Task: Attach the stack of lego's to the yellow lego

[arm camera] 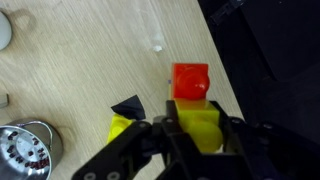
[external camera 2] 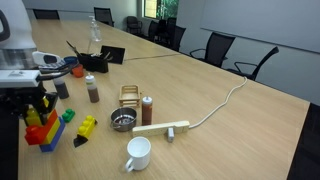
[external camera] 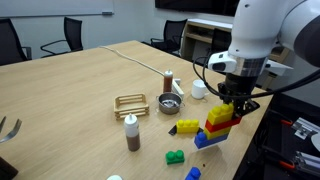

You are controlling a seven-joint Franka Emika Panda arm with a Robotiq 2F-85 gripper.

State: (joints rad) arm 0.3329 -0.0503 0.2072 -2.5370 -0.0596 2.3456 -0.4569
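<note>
Wooden table [external camera: 80, 90], carrying the loose bricks. The hand [external camera: 233, 103] pinches the yellow top brick of the stack of lego's [external camera: 228, 125], which sits tilted directly beneath it; whether the blue base touches the table cannot be told. The yellow lego [external camera: 188, 126], with a dark piece at one end, lies just beside the hand and is not joined to the stack. Judged progress: the stack is grasped; placing it over the yellow lego, aligning the studs and pressing down remain.

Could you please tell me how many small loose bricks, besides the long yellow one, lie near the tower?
2. A green brick lies near the tower's base; a blue brick sits beside it at the picture's bottom edge. Others may hide behind the arm.
</note>
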